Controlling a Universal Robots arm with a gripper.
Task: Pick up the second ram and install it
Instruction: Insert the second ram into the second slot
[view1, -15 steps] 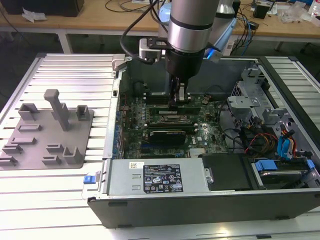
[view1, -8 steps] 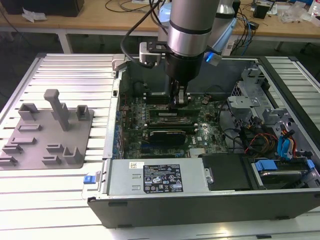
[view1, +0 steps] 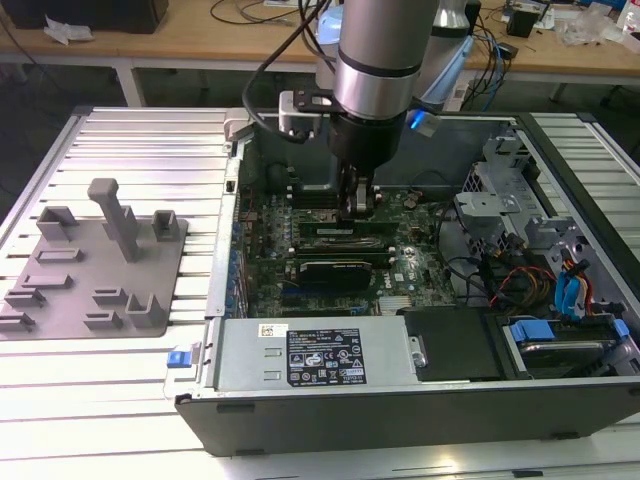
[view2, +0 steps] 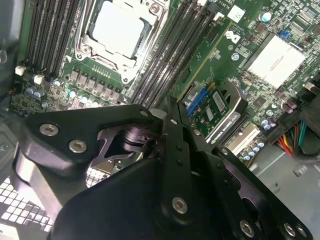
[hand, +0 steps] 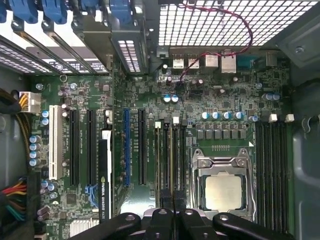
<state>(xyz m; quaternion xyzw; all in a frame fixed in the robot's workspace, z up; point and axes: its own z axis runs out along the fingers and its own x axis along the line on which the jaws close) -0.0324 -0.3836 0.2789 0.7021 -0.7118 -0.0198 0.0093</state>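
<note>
So the black two-finger gripper (view1: 360, 208) hangs over the long black memory slots (hand: 167, 160), jaws pinched together, can't tell if anything's in them. The gray plastic holder plate (view1: 75, 285) sits at its 9 o'clock.

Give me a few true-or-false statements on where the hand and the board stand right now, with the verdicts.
1. The hand is down inside the open computer case, above the motherboard. True.
2. A cooler is mounted on the CPU socket. False: the socket is uncovered, and the chip's bare metal lid shows in both wrist views.
3. The gray holder plate lies outside the case, on the exterior view's left. True.
4. The memory slots run along one side of the CPU socket only. False: long black slots flank the socket on both sides.
</note>
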